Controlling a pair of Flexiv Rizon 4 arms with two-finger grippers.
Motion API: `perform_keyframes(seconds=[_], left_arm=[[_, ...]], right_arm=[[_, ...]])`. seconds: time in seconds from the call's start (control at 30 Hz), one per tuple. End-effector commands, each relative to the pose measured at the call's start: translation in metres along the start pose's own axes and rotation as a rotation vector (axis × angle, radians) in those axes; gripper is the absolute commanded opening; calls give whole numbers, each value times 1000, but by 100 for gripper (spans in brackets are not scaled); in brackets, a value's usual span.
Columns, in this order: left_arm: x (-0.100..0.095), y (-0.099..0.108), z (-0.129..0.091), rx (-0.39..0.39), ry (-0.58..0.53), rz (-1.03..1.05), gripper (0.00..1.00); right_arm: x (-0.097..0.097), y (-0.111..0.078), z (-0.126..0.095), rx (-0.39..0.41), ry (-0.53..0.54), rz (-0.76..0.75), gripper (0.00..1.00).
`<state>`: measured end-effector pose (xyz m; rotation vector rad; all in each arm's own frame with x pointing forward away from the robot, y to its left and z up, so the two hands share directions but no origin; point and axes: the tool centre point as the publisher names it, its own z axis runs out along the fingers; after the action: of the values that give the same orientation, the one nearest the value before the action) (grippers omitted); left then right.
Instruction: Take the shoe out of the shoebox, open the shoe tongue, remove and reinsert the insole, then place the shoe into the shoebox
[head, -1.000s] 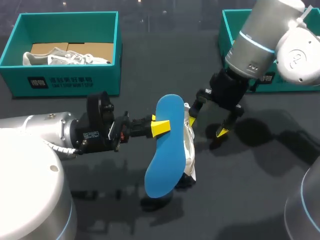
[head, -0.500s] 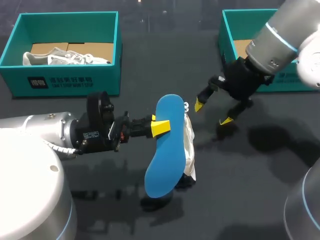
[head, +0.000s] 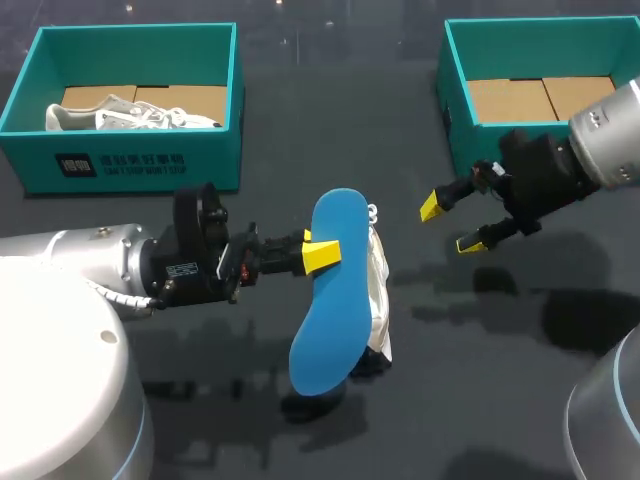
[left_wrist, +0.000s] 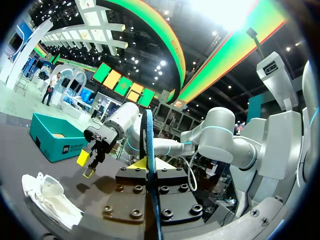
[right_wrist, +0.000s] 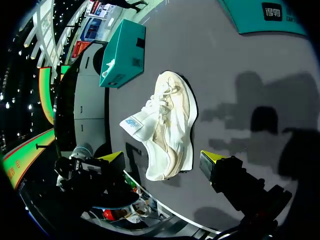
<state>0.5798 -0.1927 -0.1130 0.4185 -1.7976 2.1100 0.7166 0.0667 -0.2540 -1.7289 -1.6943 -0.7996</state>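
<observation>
At the middle of the dark tabletop (head: 300, 130) lies one white shoe (head: 378, 285), and it rests on the surface well apart from both boxes. There are two teal shoeboxes, both open at the top and set along the far edge. The left shoebox (head: 130, 165) holds a second shoe (head: 130, 117), also white, lying on the brown cardboard floor. The right shoebox (head: 447, 85) shows its brown cardboard floor. There is one blue insole (head: 328, 300), out of the shoe and held up in the air well above it, so that from above it hides much of the shoe's left side. The left gripper (head: 318, 250) comes in level from the left, and its fingers pinch the insole by the upper part. In the left wrist view the insole (left_wrist: 150, 165) runs edge-on between the two yellow tips, with the shoe (left_wrist: 50, 197) on the tabletop off to one side of it. The right gripper (head: 452, 226) hangs above the tabletop between the shoe and the right shoebox, close to that box's near corner, its fingers spread wide and touching nothing. In its own wrist view the shoe (right_wrist: 170, 130) lies ahead of the fingers, laces showing, with the left shoebox (right_wrist: 122, 52) beyond it. A broad stretch of bare tabletop runs between the two boxes, and more lies on the near side of the right gripper.
</observation>
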Motion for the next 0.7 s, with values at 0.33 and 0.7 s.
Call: perform_keyframes(seconds=[0.33, 0.7], left_arm=[[1, 1, 0, 2, -2, 1, 0], [1, 1, 0, 2, -2, 1, 0]], right_arm=[[24, -10, 6, -239, 249, 19, 100], [26, -9, 5, -250, 292, 18, 100]])
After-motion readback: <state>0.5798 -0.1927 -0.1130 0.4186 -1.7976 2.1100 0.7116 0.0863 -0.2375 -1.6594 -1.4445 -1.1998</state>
